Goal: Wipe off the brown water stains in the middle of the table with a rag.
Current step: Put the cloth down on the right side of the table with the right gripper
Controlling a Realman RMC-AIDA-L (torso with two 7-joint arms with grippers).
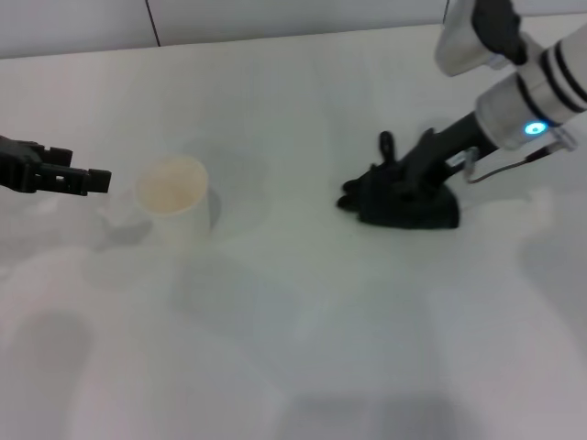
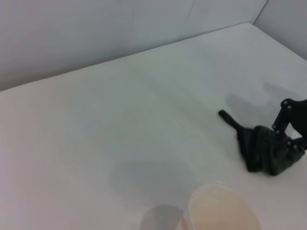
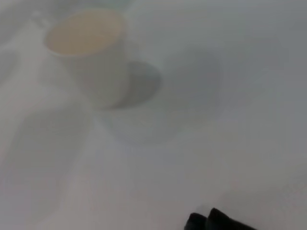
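Observation:
The black rag (image 1: 404, 203) lies bunched on the white table (image 1: 303, 330), right of the middle, with one corner pointing away. My right gripper (image 1: 417, 179) reaches down from the right and is shut on the rag, pressing it on the tabletop. The rag also shows in the left wrist view (image 2: 264, 151) with the right gripper's finger (image 2: 284, 115) on it, and as a dark edge in the right wrist view (image 3: 211, 221). No brown water stain shows in any view. My left gripper (image 1: 92, 171) hovers open at the left edge, just left of the cup.
A white paper cup (image 1: 172, 194) stands upright left of the middle, also in the left wrist view (image 2: 223, 211) and the right wrist view (image 3: 88, 52). A wall runs along the table's far edge (image 1: 275, 37).

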